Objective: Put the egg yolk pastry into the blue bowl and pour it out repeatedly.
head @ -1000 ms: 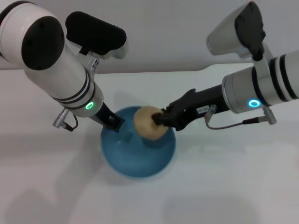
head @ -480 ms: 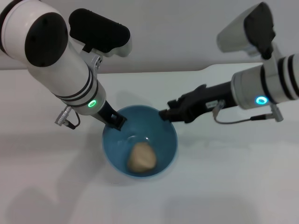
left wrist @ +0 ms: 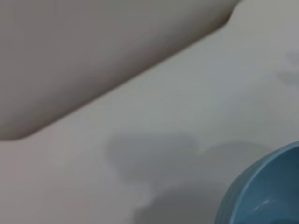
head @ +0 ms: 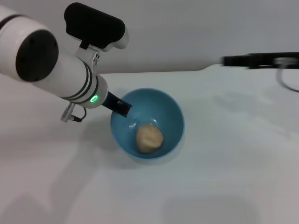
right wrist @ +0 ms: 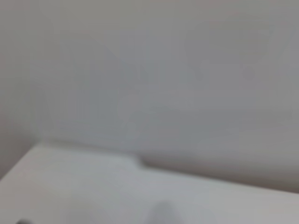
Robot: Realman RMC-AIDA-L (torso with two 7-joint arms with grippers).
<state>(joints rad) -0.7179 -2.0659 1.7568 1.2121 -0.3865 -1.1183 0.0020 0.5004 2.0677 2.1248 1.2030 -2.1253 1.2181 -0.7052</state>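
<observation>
While the egg yolk pastry point(head: 149, 137) lies loose at the bottom of the blue bowl point(head: 172, 110), nothing touches it; it sits a little toward the robot's side of the bowl's floor, away from the left gripper point(head: 122, 108). That pincer is on the bowl's rim at the far-left edge, its dark tip over the lip, and the bowl appears tipped so that its opening faces up and toward the camera. The tip seems closed on the rim, one finger showing inside the bowl. From the left wrist, only a curved slice of the blue bowl point(left wrist: 261, 191) shows beside bare white table point(left wrist: 154, 112), with a soft shadow next to it.

The right gripper point(head: 229, 60) is well apart from the bowl, raised at the far right and level with the table's back edge, seen as a dark smeared bar; whether its fingers are wide or narrow I cannot tell. Its wrist camera shows only pale wall and the table point(right wrist: 93, 186).

The bowl rests on the white table point(head: 224, 177).
</observation>
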